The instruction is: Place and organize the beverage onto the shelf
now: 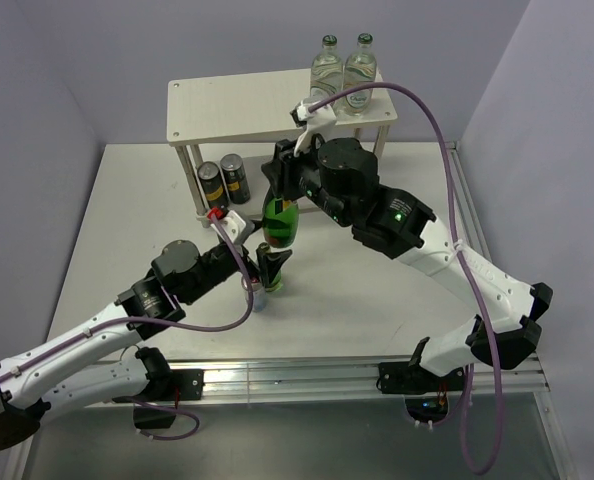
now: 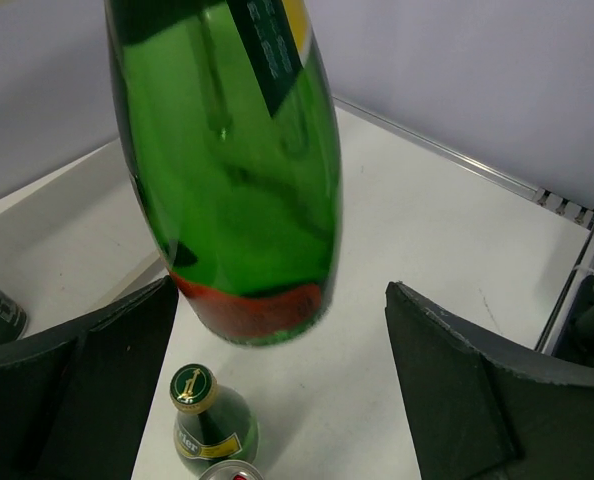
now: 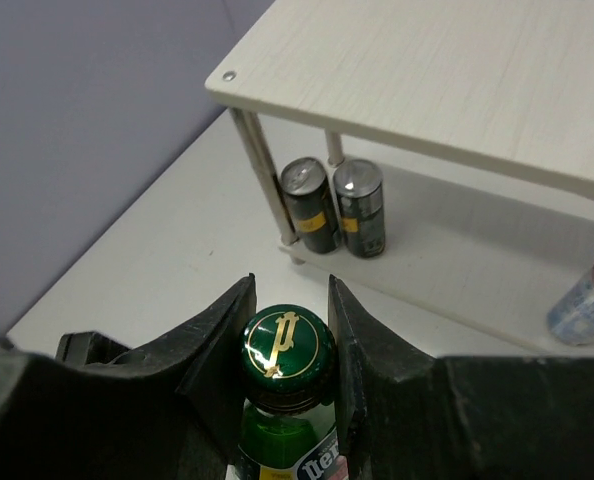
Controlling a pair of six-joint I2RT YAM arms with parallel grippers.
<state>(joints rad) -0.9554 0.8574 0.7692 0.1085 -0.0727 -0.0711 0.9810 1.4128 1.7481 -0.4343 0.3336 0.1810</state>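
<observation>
My right gripper point(image 3: 287, 345) is shut on the gold-marked cap of a green glass bottle point(image 1: 280, 215) and holds it upright above the table, in front of the shelf point(image 1: 227, 105). Under that hanging bottle point(image 2: 227, 170) my left gripper point(image 2: 282, 370) is open, its dark fingers point(image 2: 87, 390) wide apart and touching nothing. A second green bottle point(image 2: 209, 425) stands on the table below it, beside a can top point(image 2: 232, 472). Two clear bottles point(image 1: 343, 68) stand on the shelf's top board at the right. Two dark cans point(image 1: 222, 180) stand on the lower board at the left.
The shelf's top board point(image 3: 457, 80) reaches over the two cans point(image 3: 335, 207). A silver can point(image 3: 587, 300) shows at the right edge of the right wrist view, by the lower board. Purple cables loop over both arms. A metal rail point(image 1: 307, 375) runs along the near table edge.
</observation>
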